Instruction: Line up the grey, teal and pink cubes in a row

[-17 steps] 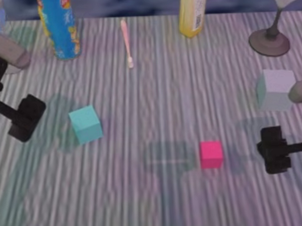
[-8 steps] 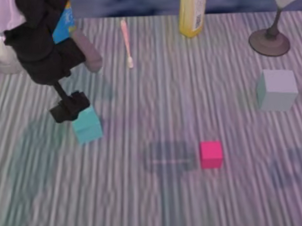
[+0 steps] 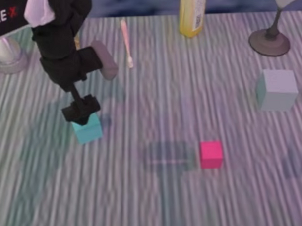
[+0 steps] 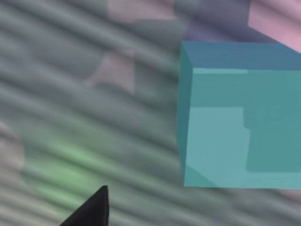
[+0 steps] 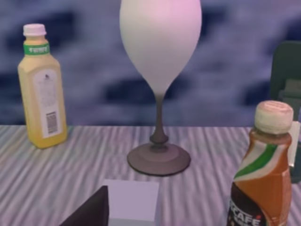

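Along the far edge of the striped worktop [image 3: 194, 201] stand the containers: a yellow juice bottle [image 3: 192, 13] with a white cap and a printed label, full-coloured to the shoulder, and at the right far corner a tall wine glass [image 3: 271, 37] on a dark round foot, its bowl pale and opaque so that any contents cannot be told. The right wrist view also shows a brown coffee bottle [image 5: 262, 179] with a cream cap, standing near the glass. At the far left sits a small clear glass object [image 3: 7, 53], partly behind the left arm. A pink toothbrush [image 3: 126, 42] lies between the arm and the juice bottle.

The left tool [image 3: 81, 109] is down over the teal cube [image 3: 88, 129], on the left half of the worktop, covering the cube's far edge; whether its fingers are wide or narrow cannot be told. In the left wrist view the cube fills the right part of the frame, with one dark fingertip [image 4: 91, 209] beside it.

The pink cube [image 3: 211, 154] sits near the middle, well apart from the teal one, with bare worktop all round it. The grey cube [image 3: 276, 90] stands near the right edge, just in front of the wine glass foot. The right tool is out of the top view.
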You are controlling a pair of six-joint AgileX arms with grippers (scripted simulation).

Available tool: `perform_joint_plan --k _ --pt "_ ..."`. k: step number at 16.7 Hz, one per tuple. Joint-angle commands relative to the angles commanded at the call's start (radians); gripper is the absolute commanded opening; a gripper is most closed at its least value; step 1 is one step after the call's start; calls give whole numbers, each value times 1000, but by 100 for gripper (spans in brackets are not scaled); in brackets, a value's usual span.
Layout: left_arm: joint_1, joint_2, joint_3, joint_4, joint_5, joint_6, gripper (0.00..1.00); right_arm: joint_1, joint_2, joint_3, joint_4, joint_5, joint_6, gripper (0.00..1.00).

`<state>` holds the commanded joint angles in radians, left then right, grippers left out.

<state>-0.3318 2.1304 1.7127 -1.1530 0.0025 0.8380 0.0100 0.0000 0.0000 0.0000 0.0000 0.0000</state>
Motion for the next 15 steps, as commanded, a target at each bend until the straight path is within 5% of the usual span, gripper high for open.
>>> perform_joint_plan --k 5,15 --pt "3 4 -16 19 0 1 100 0 0 0 0 0 0 100" --pt "2 115 -188 303 1 3 100 0 0 0 0 0 0 100"
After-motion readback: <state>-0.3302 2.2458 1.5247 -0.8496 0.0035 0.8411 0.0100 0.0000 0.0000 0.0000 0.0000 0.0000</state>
